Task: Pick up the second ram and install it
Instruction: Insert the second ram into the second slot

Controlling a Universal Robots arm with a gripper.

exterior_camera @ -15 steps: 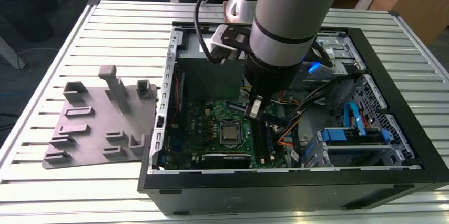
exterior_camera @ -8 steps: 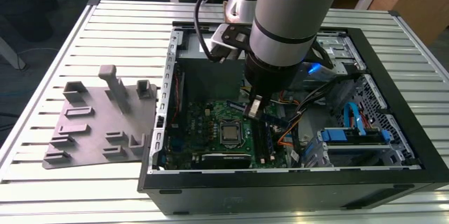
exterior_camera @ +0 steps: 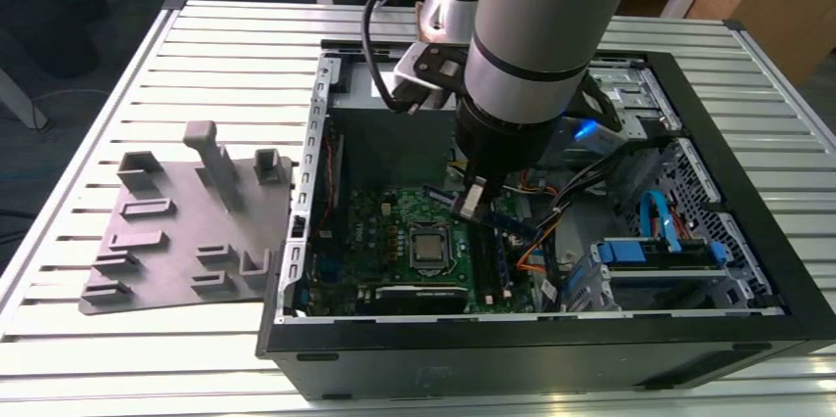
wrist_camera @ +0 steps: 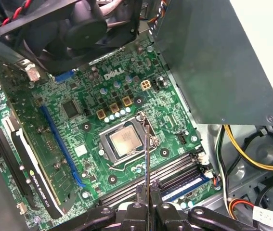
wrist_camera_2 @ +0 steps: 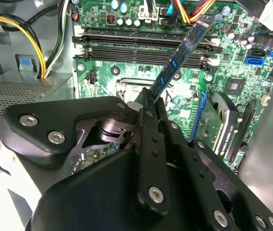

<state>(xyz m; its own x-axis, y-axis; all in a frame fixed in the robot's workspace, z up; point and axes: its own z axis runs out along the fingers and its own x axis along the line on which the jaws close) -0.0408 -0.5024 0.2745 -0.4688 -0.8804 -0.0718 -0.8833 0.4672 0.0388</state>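
Tool [wrist_camera_2: 153, 98]: nearest the lens in both wrist views [wrist_camera: 147, 188]. Its black fingers are closed to a narrow gap, clamped on the second ram partway along its length, with ram sticking out on both sides.
Counter [exterior_camera: 196, 45]: white and slatted; it carries everything else.
Computer case [exterior_camera: 523, 339]: black, lying open on the counter, with the green board flat on its floor.
Arm [exterior_camera: 535, 45]: grey with a blue band. It reaches down into the case, ending over the green board.
Grey tray [exterior_camera: 183, 231]: outside the case, well apart from the green board, towards the exterior view's left; its posts stand upright.
Green board [wrist_camera: 93, 96]: lies directly under the tool.
Second ram [wrist_camera_2: 182, 53]: lifted off the green board. Its long axis runs crosswise to the fingers, nearly level above the board. In the second wrist view the chip face shows, slanting, with the far end over the dark memory slots [wrist_camera_2: 141, 48]. In the first wrist view it shows edge-on [wrist_camera: 147, 154], a thin line.
Processor [wrist_camera: 124, 143]: square and silver, in the middle of the green board, just beside one end of the ram.
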